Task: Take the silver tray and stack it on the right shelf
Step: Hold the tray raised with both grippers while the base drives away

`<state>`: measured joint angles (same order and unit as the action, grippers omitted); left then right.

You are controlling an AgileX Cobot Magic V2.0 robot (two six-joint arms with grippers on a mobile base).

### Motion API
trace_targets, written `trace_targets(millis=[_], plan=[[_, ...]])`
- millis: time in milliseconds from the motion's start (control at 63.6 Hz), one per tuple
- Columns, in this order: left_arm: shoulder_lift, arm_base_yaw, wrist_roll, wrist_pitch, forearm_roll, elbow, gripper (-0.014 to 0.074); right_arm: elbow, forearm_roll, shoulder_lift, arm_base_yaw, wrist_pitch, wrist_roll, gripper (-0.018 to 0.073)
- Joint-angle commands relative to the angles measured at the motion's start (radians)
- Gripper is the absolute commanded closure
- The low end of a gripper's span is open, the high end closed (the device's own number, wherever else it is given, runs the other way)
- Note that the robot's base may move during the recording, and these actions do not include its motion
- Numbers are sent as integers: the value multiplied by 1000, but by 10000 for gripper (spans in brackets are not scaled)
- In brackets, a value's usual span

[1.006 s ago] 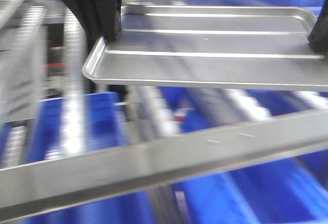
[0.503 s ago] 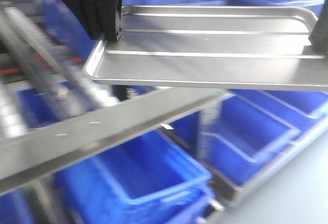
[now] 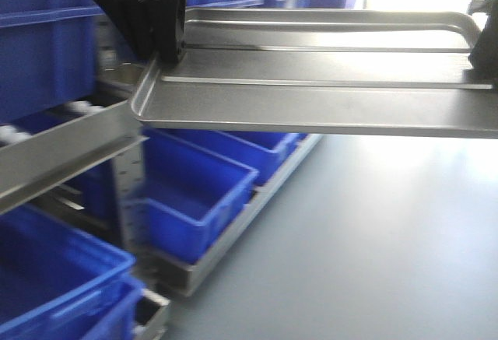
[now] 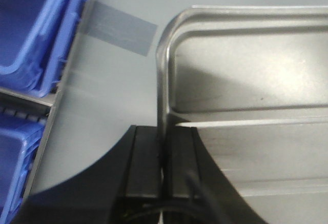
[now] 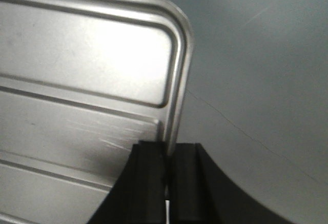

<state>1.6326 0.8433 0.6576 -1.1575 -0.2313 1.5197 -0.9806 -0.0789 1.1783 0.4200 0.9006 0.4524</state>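
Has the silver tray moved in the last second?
Yes. Against the steel rack rail, the silver tray has swung right; the rail now sits left, floor beneath.

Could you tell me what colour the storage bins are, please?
Blue; the open plastic storage bins show best in the front-facing view.

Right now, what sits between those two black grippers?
Only the shiny rectangular silver tray itself: the left gripper clamps one short rim, the right gripper the other, as the front view shows.
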Motion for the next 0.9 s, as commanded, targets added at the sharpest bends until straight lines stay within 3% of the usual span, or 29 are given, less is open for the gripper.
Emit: trace_targets(millis=[0,881], plan=[[-42,9,-15,5,-32,30,689,-30,-26,-26,0,-37,-22,503],[-42,9,-15,5,-27,30,689,-30,-26,-26,0,-36,-22,503]])
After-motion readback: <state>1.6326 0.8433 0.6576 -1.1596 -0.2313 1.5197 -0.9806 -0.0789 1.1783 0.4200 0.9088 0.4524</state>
